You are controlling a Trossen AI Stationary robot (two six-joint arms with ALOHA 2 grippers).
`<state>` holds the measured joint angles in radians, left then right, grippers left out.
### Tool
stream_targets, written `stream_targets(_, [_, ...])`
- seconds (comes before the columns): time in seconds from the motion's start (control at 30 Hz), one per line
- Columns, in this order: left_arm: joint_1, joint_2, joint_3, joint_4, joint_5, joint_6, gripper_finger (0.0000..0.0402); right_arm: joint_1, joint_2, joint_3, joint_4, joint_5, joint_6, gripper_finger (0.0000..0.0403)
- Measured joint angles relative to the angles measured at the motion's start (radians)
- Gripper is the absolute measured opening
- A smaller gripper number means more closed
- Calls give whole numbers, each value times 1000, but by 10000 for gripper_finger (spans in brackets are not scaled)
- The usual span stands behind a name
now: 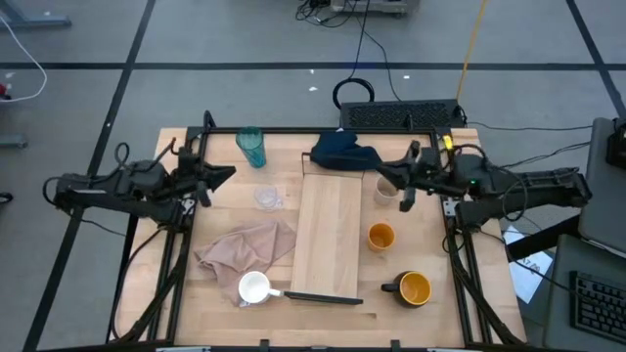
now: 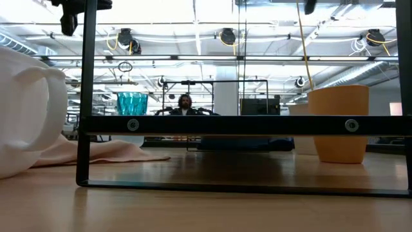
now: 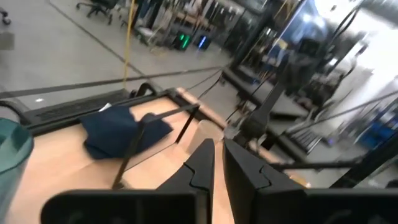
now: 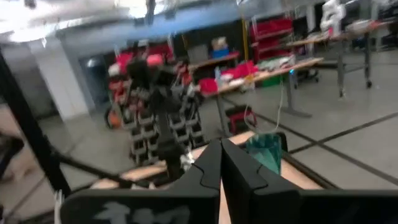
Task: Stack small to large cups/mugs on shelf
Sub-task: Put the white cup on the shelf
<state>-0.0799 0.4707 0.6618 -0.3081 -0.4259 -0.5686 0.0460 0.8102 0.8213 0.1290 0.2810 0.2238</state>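
The pale wooden shelf (image 1: 333,230) lies down the table's middle, its dark strip (image 1: 323,296) at the near end. On the table stand the teal tumbler (image 1: 251,147) far left, the tiny clear cup (image 1: 267,198), the white mug (image 1: 254,287) near left, the beige cup (image 1: 385,189), the orange cup (image 1: 380,236) and the dark yellow-lined mug (image 1: 414,288). My left gripper (image 1: 227,174) is shut and empty, raised left of the shelf. My right gripper (image 1: 389,176) is shut and empty, raised by the beige cup. Both show shut in their wrist views (image 3: 217,152) (image 4: 221,152).
A beige cloth (image 1: 249,246) lies crumpled between the clear cup and the white mug. A dark blue cloth (image 1: 344,152) lies at the shelf's far end. The low view shows the shelf's black end bar (image 2: 238,124) and a person (image 2: 185,103) far behind the table.
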Motion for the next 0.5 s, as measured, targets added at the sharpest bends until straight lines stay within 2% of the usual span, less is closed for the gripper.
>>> stream_targets(0.2, [0,106,95,-74,11,59,33,0,89,123,-204,-26,-39,0])
stream_targets(0.5, [0,169,131,-148,17,88,33,2,196,375,-689,-30,-17,0])
